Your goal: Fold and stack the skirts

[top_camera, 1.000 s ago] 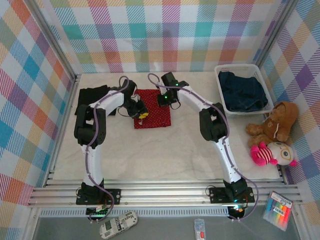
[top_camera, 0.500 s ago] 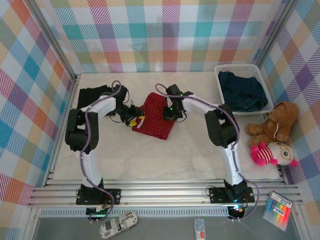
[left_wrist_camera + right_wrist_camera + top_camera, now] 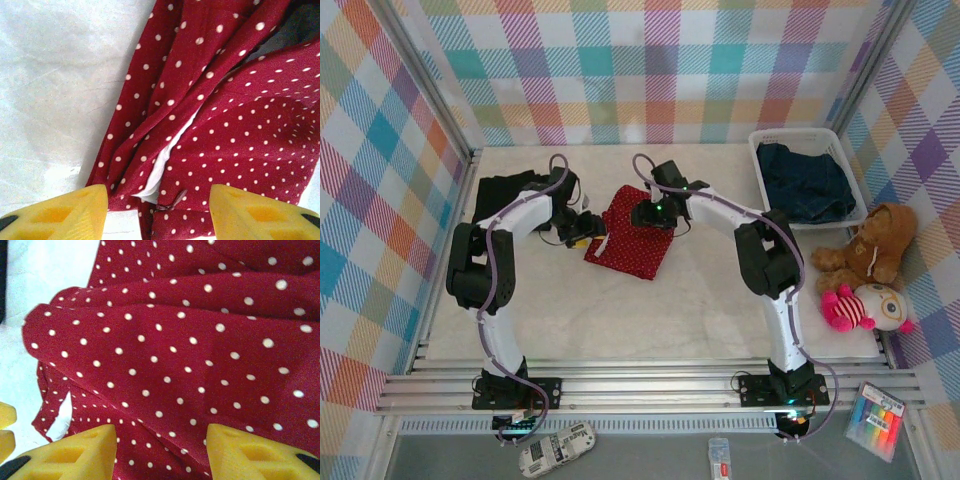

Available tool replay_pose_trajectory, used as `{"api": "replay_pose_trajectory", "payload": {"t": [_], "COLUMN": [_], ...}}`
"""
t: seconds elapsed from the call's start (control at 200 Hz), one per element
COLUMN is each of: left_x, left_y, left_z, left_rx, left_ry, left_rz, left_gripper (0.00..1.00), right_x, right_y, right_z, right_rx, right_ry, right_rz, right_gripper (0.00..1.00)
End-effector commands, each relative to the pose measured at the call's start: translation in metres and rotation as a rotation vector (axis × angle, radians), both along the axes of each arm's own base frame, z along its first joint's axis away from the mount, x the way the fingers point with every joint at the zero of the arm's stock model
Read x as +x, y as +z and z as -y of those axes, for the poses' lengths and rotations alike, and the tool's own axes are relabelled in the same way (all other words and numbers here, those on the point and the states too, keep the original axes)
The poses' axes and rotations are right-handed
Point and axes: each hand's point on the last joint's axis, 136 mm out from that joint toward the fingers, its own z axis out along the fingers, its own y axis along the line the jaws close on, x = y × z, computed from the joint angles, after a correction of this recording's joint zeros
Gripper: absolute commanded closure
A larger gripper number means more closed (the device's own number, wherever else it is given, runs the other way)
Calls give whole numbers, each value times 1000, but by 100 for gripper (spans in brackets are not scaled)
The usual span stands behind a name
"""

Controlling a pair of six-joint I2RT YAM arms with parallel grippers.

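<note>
While both claws stand open over it, the red dotted skirt (image 3: 628, 240) lies on the table (image 3: 720, 290) slightly behind centre, between the two arms, doubled over itself and turned askew. The left gripper (image 3: 588, 229) hovers at the skirt's left edge. Its wrist view shows the yellow fingers (image 3: 55, 212) apart with nothing clamped, and beneath them a hem corner where a strip of white lining (image 3: 160, 170) peeps out between loose pleats. The right gripper (image 3: 651, 214) hangs over the far right part of the cloth, likewise with its jaws apart and empty, above broad soft ridges. The black skirt (image 3: 500, 190) lies at the rear left, well apart from the red one, and the denim skirts (image 3: 807, 182) sit in the white basket (image 3: 800, 134) at the rear right. Step in hand, as judged: the folding of the red skirt, at a point between grips, with the cloth lying free. The fold looks rough rather than finished. The next move therefore probably calls for both claws to descend onto matching corners or edges, pinch through all layers so that none slips, and either double the cloth again or square it up. It would then need carrying to the black skirt to form the stack. Thin layers may part if only the top ply is caught.
</note>
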Motion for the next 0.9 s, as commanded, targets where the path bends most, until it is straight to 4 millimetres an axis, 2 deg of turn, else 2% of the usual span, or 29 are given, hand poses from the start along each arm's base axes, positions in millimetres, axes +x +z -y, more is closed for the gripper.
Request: {"api": "replay_pose_trajectory", "payload": {"t": [0.0,0.115,0.255,0.39,0.525,0.595,0.66,0.745,0.81,0.895], "left_x": [1,5,7,7,6,4,4,3,3,2], "left_y": [-11,-22,-30,-27,-23,-21,-19,-20,-20,-21], "left_z": [7,4,1,10,11,11,12,13,15,18], "left_rx": [-32,-2,24,-33,-43,-47,-54,-58,-71,-88], "left_ry": [-57,-66,-71,-84,-87,-92,-97,-100,-104,-109], "left_rz": [-2,-12,-29,-23,-11,-8,-4,-6,-8,-10], "left_gripper": [46,48,48,48,48,48,48,48,47,46], "right_x": [11,16,22,27,33,33,34,34,32,29], "right_y": [19,20,9,0,-6,-5,-1,8,20,38], "right_z": [-19,-33,-42,-48,-50,-53,-54,-56,-59,-63], "right_rx": [-7,-5,-68,-117,-162,-168,-179,-169,-146,-102], "right_ry": [22,47,65,76,79,91,95,103,112,120], "right_rz": [88,114,129,144,151,160,180,199,210,225], "right_gripper": [49,49,48,47,48,57,71,85,92,97]}}
